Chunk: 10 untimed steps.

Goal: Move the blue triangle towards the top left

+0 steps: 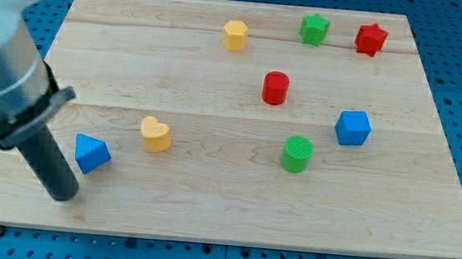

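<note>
The blue triangle lies near the board's bottom left. My tip rests on the board just below and left of it, close to it; I cannot tell if they touch. The dark rod rises from the tip up to the view's left, into the arm's grey and white body at the top left corner.
A yellow heart lies just right of the triangle. Further right are a green cylinder, a blue cube and a red cylinder. Along the top are a yellow hexagon, a green star and a red star. The wooden board sits on a blue pegboard.
</note>
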{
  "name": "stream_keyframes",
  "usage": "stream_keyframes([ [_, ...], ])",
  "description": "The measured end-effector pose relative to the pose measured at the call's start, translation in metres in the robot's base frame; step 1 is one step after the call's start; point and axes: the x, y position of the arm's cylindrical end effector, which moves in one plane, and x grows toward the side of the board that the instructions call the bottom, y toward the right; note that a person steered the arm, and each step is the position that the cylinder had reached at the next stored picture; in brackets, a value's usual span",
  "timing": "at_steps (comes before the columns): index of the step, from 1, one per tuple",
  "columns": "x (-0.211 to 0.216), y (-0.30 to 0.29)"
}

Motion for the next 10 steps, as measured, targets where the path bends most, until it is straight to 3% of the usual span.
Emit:
stream_keyframes([
  [5, -0.008, 0.008],
  [8, -0.084, 0.008],
  [10, -0.097, 0.008],
])
